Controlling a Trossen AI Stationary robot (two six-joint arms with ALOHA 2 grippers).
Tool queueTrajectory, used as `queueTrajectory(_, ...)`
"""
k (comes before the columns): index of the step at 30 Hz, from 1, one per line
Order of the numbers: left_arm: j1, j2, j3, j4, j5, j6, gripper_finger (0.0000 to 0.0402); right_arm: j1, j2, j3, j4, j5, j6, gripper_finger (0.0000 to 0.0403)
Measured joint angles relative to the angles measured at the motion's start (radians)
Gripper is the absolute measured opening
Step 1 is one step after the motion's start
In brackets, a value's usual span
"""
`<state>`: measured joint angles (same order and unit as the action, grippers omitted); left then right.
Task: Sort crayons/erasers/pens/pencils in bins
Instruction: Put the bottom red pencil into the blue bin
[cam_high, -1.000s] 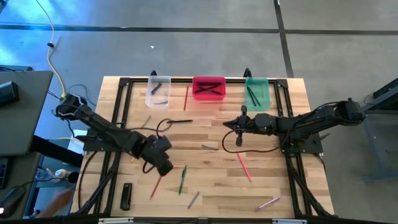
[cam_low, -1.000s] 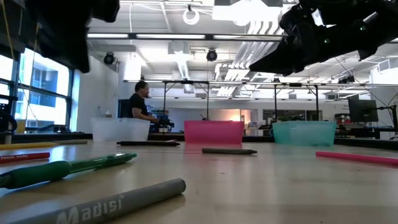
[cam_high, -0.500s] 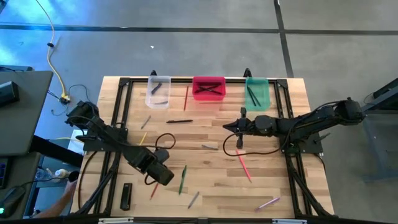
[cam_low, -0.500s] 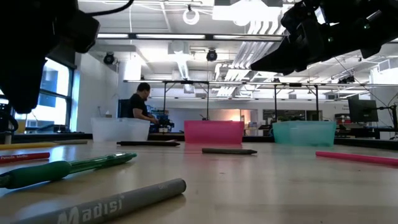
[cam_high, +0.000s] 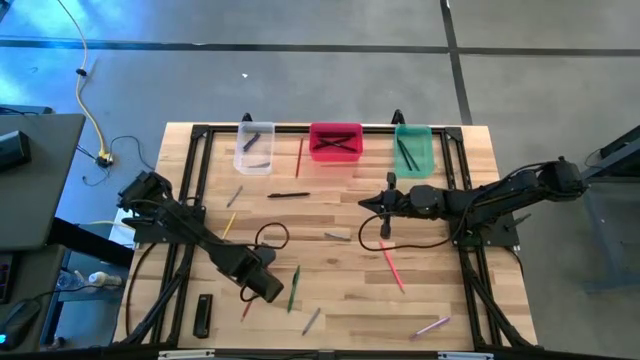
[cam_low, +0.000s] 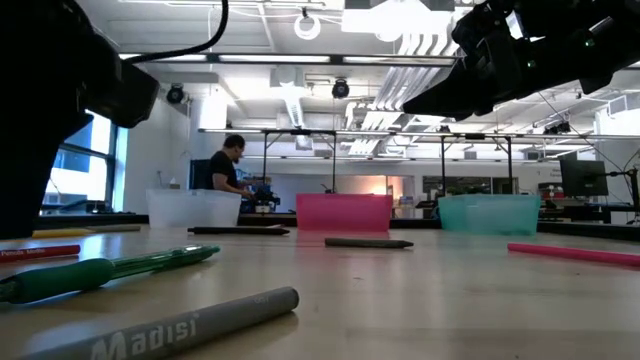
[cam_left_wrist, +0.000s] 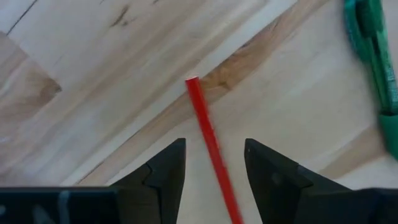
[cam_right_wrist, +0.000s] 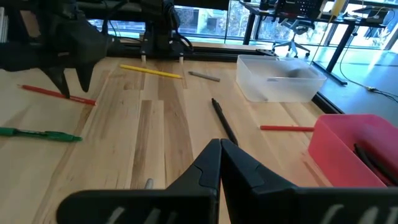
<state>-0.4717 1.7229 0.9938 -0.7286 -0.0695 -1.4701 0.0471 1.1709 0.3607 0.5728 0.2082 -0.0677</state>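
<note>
Left tool (cam_high: 268, 288) sits low over the near-left part of the wooden bench (cam_high: 440, 290) in the high view, its fingers spread on either side of a red stick (cam_high: 246, 309) that lies slanting toward the near-left corner. Just beside it, a green pen (cam_high: 294, 287) lies nearly front to back. Along the far edge stand the clear bin (cam_high: 254, 147), pink-red bin (cam_high: 335, 142) and green bin (cam_high: 414, 149). Right tool (cam_high: 366, 203) hovers mid-bench, fingers pressed together, holding nothing.

Low view, level with the bench: the green pen (cam_low: 105, 269) and a grey pen (cam_low: 160, 329) lie near the camera, long axes slanting toward the far right. The three bins line the far edge, and a person (cam_low: 226, 167) stands in the room behind.

Left wrist view: the red stick (cam_left_wrist: 210, 140) runs forward between the two spread fingers (cam_left_wrist: 163, 168), touching neither.

Right wrist view: the closed fingers (cam_right_wrist: 219, 163) point across the bench toward a black pen (cam_right_wrist: 223, 127).
</note>
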Motion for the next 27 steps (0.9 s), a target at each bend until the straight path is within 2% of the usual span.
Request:
queueTrajectory(7, 0.0, 0.029, -0.031, 0.1, 0.011, -0.006, 0.0134, 0.0, 0.0, 0.0, 0.001, 0.0, 0.0, 0.0)
queueTrajectory(18, 0.0, 0.031, -0.049, 0.1, 0.011, -0.003, 0.0063, 0.0, 0.0, 0.0, 0.0, 0.0, -0.002, 0.0)
queueTrajectory(27, -0.002, 0.029, -0.05, 0.092, -0.037, 0.082, 0.003, 0.0, 0.0, 0.0, 0.0, -0.001, -0.011, 0.0)
